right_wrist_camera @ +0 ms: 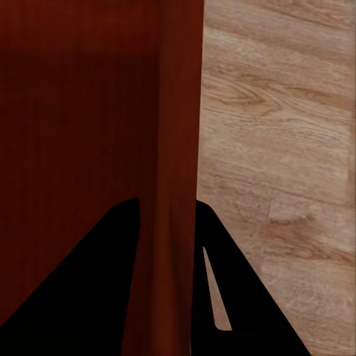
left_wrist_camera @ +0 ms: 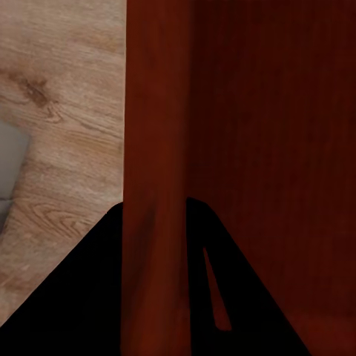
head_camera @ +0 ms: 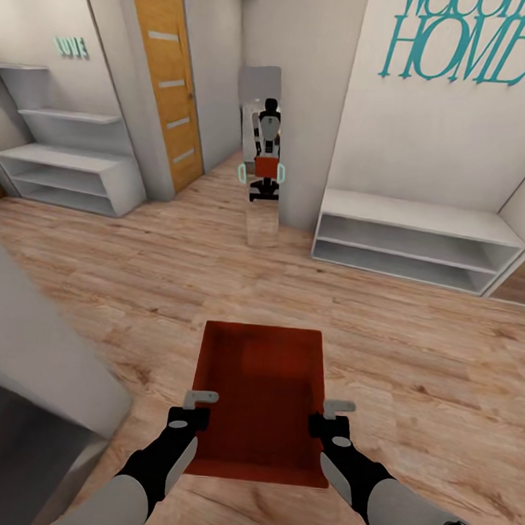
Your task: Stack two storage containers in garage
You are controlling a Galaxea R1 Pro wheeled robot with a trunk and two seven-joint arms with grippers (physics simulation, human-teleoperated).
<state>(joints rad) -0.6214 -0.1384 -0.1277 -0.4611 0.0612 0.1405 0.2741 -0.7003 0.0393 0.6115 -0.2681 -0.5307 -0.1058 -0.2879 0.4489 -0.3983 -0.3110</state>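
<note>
Transport is under way, judging by the scene: one orange-red storage container [head_camera: 259,401] sits low in the centre of the head view, carried above the light wood-plank floor [head_camera: 413,332]. The left gripper [head_camera: 195,410] pinches its left wall [left_wrist_camera: 152,178] and the right gripper [head_camera: 333,420] its right wall [right_wrist_camera: 178,170]. Its inside looks empty. A mirror [head_camera: 262,143] at upper centre reflects the robot. Reaching the garage, setting down and stacking both remain.

open wood floor [head_camera: 216,275] ahead, mirror pillar [head_camera: 261,139] centre, shelves [head_camera: 414,240] right, grey block [head_camera: 26,358] left
</note>
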